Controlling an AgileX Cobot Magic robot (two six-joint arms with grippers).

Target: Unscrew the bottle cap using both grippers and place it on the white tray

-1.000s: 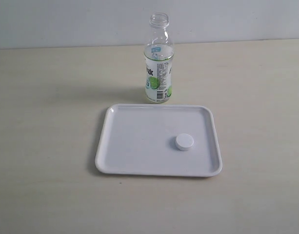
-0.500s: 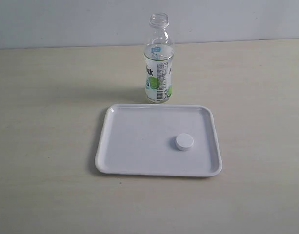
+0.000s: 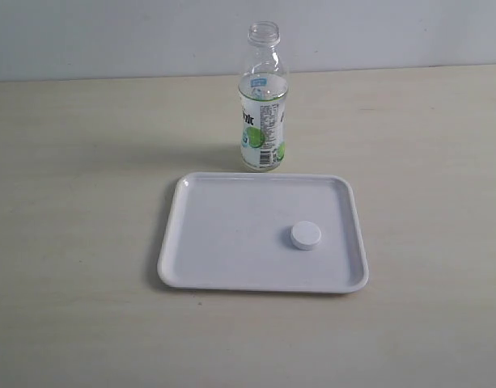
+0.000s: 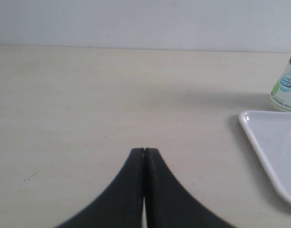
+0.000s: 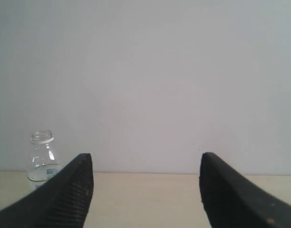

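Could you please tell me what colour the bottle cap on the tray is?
Plain white; the bottle cap on the white tray shows best in the exterior view.

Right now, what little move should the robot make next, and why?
Probably just park; the job looks done: the bottle cap lies flat on the white tray, the bottle stands uncapped just beyond it, and the left gripper, shut, and right gripper, open, hold nothing.
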